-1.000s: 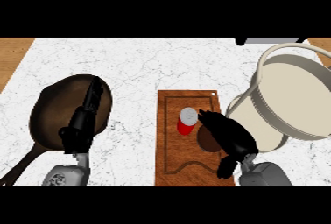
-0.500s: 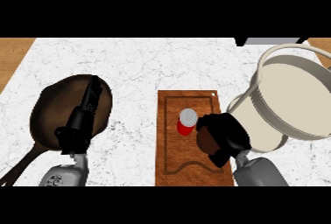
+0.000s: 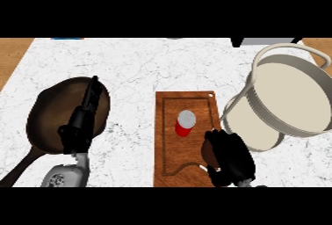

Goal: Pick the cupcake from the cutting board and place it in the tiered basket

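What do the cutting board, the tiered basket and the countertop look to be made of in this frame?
The cutting board looks like reddish-brown wood with a smooth finish; a groove runs along its border. The tiered basket seems to be cream-coloured and matte, perhaps enamelled metal or plastic; its thin curved handle hints at metal, but that is unsure. The countertop looks like polished white marble or stone, with grey veins and speckles.

no readable text, label, brand, number or sign shows on anything in the head view of the counter.

Red, white-topped container point(image 3: 185, 123) stands upright on cutting board point(image 3: 170, 151), beside cream tiered basket point(image 3: 292, 103).
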Robot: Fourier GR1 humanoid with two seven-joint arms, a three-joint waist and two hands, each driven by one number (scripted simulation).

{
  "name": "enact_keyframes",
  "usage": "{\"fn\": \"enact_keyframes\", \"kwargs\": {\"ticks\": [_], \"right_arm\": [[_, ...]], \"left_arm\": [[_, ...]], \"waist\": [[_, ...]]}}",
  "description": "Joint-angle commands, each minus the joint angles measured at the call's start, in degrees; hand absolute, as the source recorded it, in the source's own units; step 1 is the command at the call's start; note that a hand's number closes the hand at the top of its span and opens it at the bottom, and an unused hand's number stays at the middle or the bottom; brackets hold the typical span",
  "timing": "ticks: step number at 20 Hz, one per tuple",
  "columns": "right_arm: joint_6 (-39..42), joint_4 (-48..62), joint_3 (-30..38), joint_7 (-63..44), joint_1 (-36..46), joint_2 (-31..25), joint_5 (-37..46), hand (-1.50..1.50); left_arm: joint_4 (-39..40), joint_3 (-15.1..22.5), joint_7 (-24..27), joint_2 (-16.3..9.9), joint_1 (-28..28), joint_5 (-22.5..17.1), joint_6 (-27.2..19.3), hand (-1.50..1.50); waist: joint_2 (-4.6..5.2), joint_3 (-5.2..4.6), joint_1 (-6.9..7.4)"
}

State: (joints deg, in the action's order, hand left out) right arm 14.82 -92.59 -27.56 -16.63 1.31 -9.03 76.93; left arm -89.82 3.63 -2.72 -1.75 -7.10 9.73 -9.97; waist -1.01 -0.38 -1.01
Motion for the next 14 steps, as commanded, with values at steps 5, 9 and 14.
{"fn": "enact_keyframes", "kwargs": {"ticks": [5,9,14], "right_arm": [[9.03,-23.90,-11.14,-17.05,-16.43,-1.74,12.12,1.50],[18.11,-41.68,-10.52,-19.50,-17.68,-4.34,12.67,1.50],[31.94,-57.65,-10.73,-22.87,-11.59,-1.09,13.80,1.50]], "left_arm": [[0.31,0.01,0.52,0.11,0.49,0.37,-0.18,0.00],[-1.32,0.38,-0.67,0.16,0.94,-0.47,0.76,0.00],[1.05,0.97,-0.12,0.71,-0.93,1.16,-0.18,0.00]], "waist": [[0.72,0.32,0.02],[0.61,0.30,-0.01],[0.86,0.25,0.38]]}}
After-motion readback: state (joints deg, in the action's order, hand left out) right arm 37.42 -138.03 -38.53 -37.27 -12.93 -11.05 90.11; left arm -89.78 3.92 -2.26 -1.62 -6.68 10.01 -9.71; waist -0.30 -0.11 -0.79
